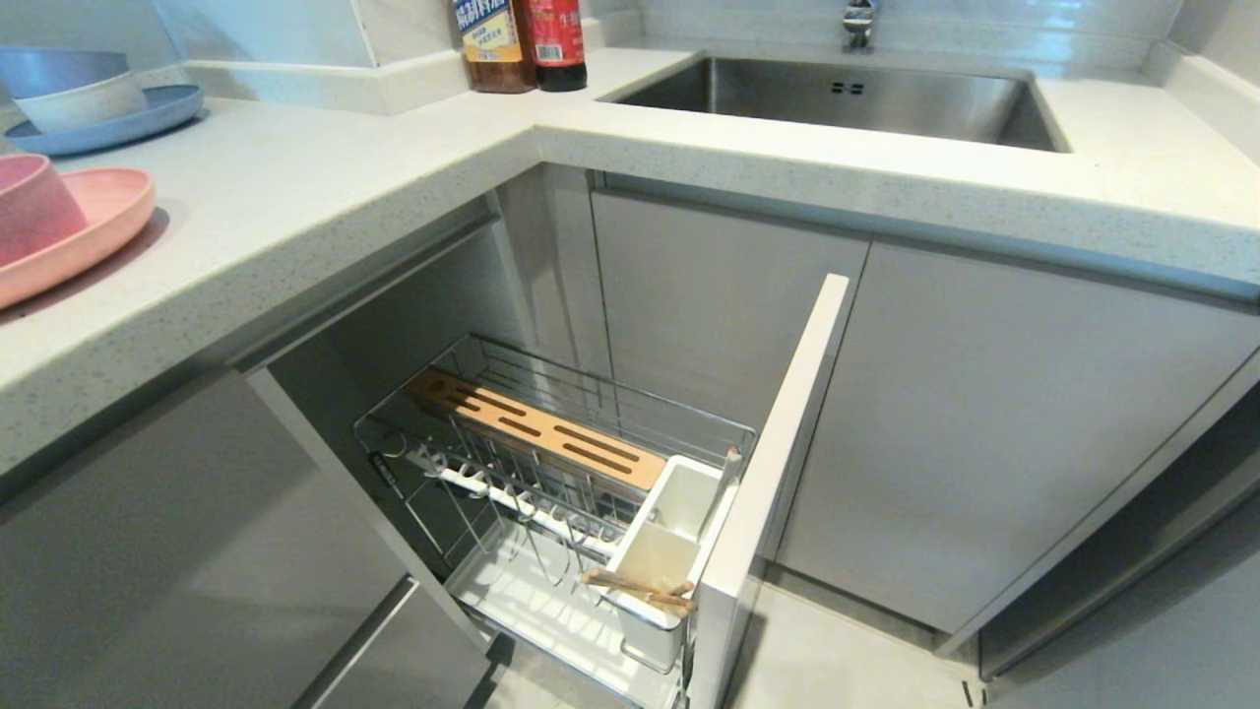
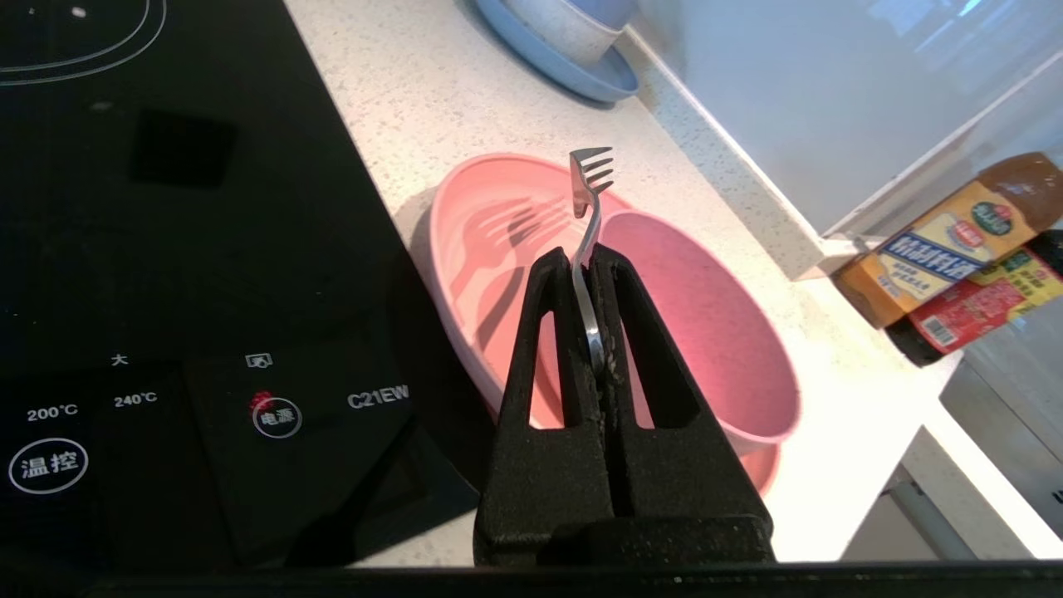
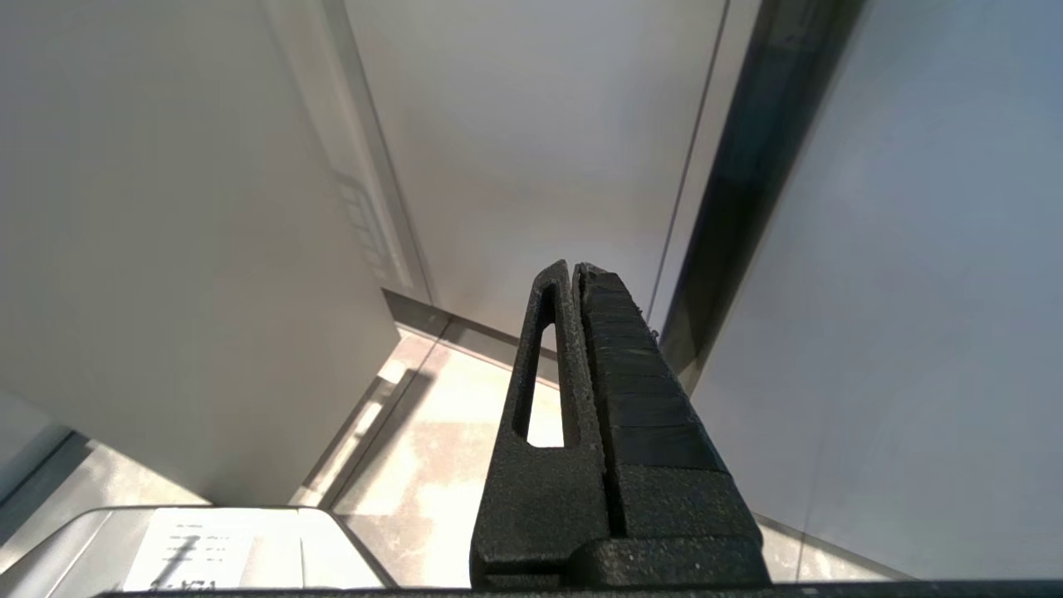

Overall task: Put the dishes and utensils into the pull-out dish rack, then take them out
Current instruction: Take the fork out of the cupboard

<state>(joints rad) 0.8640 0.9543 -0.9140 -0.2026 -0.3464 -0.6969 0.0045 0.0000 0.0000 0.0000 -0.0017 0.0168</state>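
Clamped between the fingers of the left gripper [image 2: 591, 274], the fork [image 2: 589, 218] is held by its handle with the tines pointing away from the wrist, above the pink plate [image 2: 490, 249]. On that plate the pink bowl [image 2: 698, 332] is seated toward one side. Both pieces are located on the speckled countertop [image 1: 325, 187], beside a black induction hob [image 2: 191, 249]. Farther along the counter, a blue plate [image 1: 118, 123] carrying stacked bowls is positioned, and two sauce bottles [image 1: 522, 44] are set at the corner next to the sink [image 1: 847, 98]. Below the counter, the dish rack [image 1: 551, 473] is pulled out; the chopsticks [image 1: 638, 589] are laid across its white utensil cup [image 1: 669, 551]. The right gripper [image 3: 575, 282] is pressed shut with nothing held, facing cabinet panels.
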